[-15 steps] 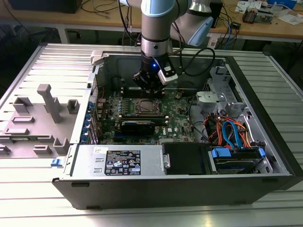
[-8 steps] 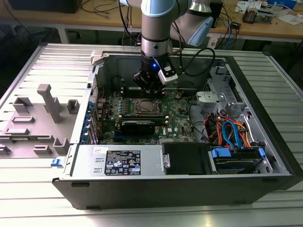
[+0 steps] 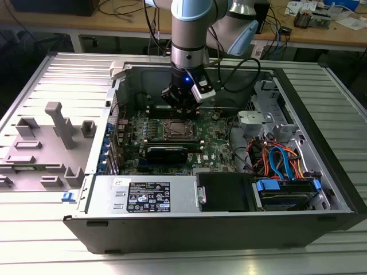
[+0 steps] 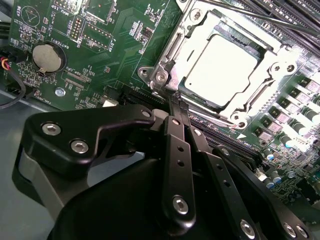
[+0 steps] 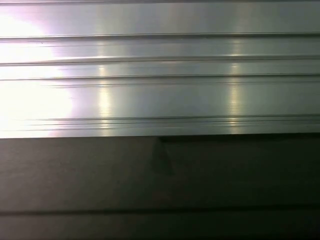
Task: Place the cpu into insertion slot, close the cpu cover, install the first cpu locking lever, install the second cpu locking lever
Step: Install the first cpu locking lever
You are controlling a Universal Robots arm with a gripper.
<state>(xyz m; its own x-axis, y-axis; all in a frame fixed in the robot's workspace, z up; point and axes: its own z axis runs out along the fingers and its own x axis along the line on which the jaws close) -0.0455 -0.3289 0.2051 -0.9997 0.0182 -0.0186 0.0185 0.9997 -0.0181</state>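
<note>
Here, cpu [image 4: 222, 67] just beyond claw [image 4: 176, 100].

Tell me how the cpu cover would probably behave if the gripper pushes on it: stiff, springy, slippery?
The cpu cover is a thin metal frame around the cpu, so it probably flexes slightly. Its shiny surface looks slippery for the gripper. Lying flat over the insertion slot, it seems unlikely to tip.
</note>
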